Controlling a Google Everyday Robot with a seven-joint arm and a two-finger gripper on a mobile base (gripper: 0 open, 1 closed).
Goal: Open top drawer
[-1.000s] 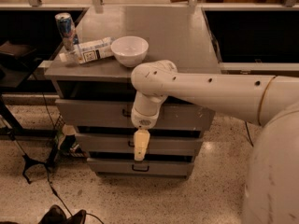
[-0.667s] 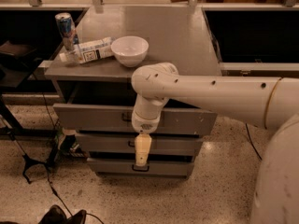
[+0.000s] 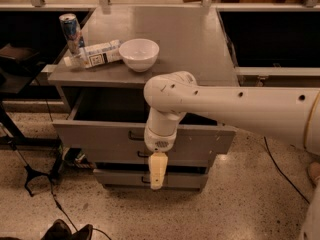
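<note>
The top drawer [image 3: 90, 134] is the wide grey one under the grey table top [image 3: 200, 44]. It stands pulled out toward me, with its dark inside showing behind the front. Only the left end of its black pull handle [image 3: 134, 135] shows beside my wrist. My gripper [image 3: 156, 171] hangs pointing down in front of the drawer front, just right of the handle's visible end. Its cream tip overlaps the two lower drawers. My white arm comes in from the right and hides the middle of the drawer front.
On the table top stand a white bowl [image 3: 140, 54], a lying carton [image 3: 97, 54] and a drink can [image 3: 70, 31]. Two narrower grey drawers [image 3: 115, 179] sit below, shut. A black stand with legs and cables [image 3: 30, 174] is on the floor at left.
The top drawer has slid further out toward me. My gripper has moved toward me along with it.
</note>
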